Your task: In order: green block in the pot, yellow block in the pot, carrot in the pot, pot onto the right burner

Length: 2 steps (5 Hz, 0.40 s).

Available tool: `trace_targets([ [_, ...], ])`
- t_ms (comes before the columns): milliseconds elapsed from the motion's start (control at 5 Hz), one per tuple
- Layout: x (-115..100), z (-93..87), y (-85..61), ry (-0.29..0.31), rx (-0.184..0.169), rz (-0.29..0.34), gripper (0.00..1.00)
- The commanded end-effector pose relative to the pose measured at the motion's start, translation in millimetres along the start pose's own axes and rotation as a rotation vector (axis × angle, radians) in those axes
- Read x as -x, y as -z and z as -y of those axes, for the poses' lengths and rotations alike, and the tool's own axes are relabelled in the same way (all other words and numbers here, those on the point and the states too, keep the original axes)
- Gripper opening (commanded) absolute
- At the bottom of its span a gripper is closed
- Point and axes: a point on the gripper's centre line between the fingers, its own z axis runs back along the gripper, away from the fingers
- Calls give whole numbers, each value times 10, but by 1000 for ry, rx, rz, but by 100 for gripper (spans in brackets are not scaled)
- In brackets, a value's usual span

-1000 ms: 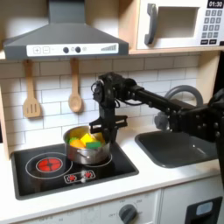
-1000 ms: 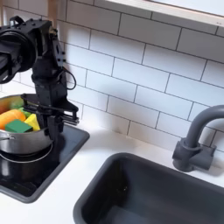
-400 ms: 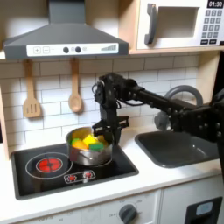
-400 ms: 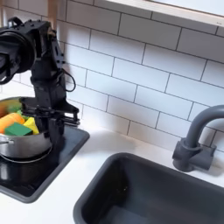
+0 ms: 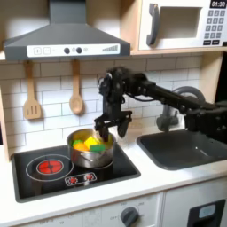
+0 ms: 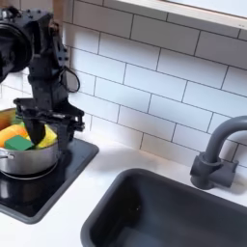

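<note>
Pot (image 5: 90,152) is sitting on the black cooktop (image 5: 53,182), over the burner on the first exterior view's right, the red-ringed burner (image 5: 49,166) lying just beside the pot toward the first exterior view's left. In the second exterior view the pot (image 6: 21,159) is showing at the left edge, shiny wall facing the camera. Inside the pot, the green block (image 6: 19,142) is lying at the front, the yellow block (image 6: 42,138) just beside it toward the second exterior view's right, and the carrot (image 6: 9,131) behind them toward the back rim. In the first exterior view the contents are reading as a yellow patch (image 5: 80,141) and a green patch (image 5: 91,141); the carrot is showing as an orange patch there.

Gripper (image 5: 113,125) is hovering just above the pot's rim on the first exterior view's right, fingers spread and holding nothing. In the second exterior view the gripper (image 6: 46,130) is hanging over the pot's right rim, one finger (image 6: 64,130) outside the wall; whether any finger is touching the rim cannot be told.

Black arm (image 5: 160,94) is reaching toward the pot from the first exterior view's right. Beyond the pot on that side, the dark sink (image 5: 175,148) is set into the white counter, with a grey faucet (image 6: 214,152) at its back. Behind the pot, two wooden utensils (image 5: 32,104) are hanging on the white tile wall, under the grey range hood (image 5: 62,37).
</note>
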Motion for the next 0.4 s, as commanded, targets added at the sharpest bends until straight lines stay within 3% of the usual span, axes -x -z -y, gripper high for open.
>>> trace_targets([
  [0, 31, 2, -121, -38, -30, 70, 100],
  [200, 32, -1, -114, -29, -31, 64, 100],
])
